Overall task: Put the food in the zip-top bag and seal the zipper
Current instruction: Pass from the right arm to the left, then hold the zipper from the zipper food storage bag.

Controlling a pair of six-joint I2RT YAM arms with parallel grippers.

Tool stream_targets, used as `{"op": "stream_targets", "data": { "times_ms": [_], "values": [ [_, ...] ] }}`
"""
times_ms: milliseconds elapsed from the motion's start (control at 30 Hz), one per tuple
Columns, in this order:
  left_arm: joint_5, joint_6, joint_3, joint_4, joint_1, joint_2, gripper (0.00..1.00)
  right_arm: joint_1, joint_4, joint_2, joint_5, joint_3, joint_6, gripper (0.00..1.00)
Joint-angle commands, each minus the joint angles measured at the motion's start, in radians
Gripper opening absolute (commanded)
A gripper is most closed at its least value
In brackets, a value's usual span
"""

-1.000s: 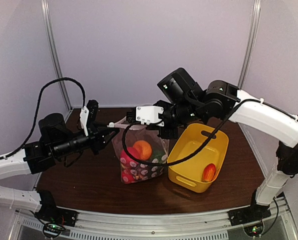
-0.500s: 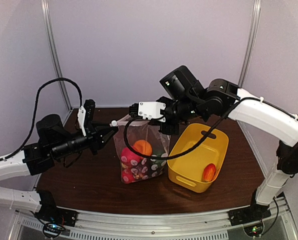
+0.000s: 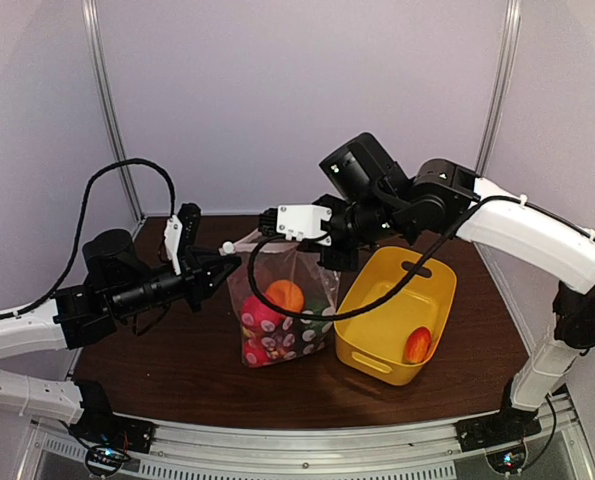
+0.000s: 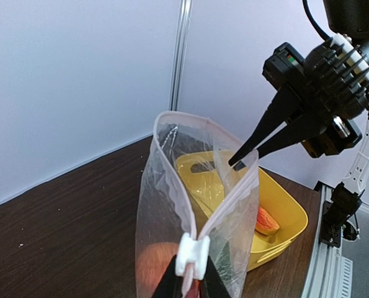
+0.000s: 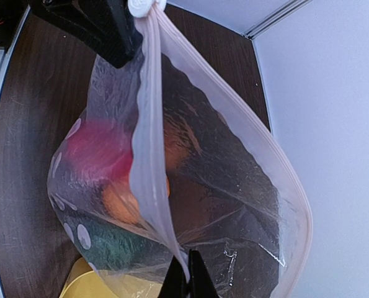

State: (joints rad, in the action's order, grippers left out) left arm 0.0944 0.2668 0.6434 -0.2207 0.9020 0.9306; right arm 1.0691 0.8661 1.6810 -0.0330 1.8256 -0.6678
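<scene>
Zip-top bag [image 3: 282,320] at middle of surface [image 3: 177,360], just beside yellow tub [image 3: 377,350]: clear crinkly film, mouth agape. Left hand [image 4: 192,280] pinches white slider tab [image 4: 192,253] (fingers mostly cropped). Right hand [image 5: 187,276] is clamped on the zipper [image 5: 148,155] strip's other end. Food [image 3: 285,296] blurred inside.

Bag [image 3: 282,320] hung between both grippers, mouth a narrow lens, way in from above only. Left gripper [image 3: 227,263] at slider [image 4: 192,254] blocked near end. Right gripper [image 4: 237,164], pinching far edge, blocked that end, wrist bulk overhanging. Cable [image 3: 322,318] looped across bag front. Tub [image 3: 392,310] crowded bag's right side. Bare table [image 3: 167,350] left and front gave passage.
</scene>
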Motion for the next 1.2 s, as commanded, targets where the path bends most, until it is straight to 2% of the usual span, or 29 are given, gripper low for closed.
{"op": "stream_targets", "data": {
  "times_ms": [0,133,300,500,700,933,1167],
  "values": [
    [0.011,-0.014,-0.013,-0.060,-0.006,-0.006,0.08,-0.005,-0.004,-0.031,-0.026,-0.015,0.017,0.00],
    [0.017,-0.026,-0.010,-0.060,-0.006,-0.016,0.00,-0.007,-0.005,-0.029,-0.013,-0.004,0.024,0.01],
    [0.081,-0.054,0.013,-0.044,-0.006,-0.001,0.00,-0.013,0.029,-0.016,0.153,0.061,0.024,0.27],
    [0.175,-0.076,0.049,-0.024,-0.005,0.019,0.00,-0.014,0.078,0.059,0.322,0.213,0.064,0.38],
    [0.189,-0.121,0.085,0.039,0.005,0.029,0.00,-0.013,0.095,0.117,0.460,0.259,0.072,0.52],
    [0.139,-0.209,0.154,0.151,0.046,0.059,0.00,-0.011,0.112,0.188,0.536,0.320,0.085,0.55],
    [0.115,-0.232,0.151,0.159,0.060,0.056,0.00,-0.012,0.112,0.209,0.584,0.341,0.100,0.52]
  ]
}}
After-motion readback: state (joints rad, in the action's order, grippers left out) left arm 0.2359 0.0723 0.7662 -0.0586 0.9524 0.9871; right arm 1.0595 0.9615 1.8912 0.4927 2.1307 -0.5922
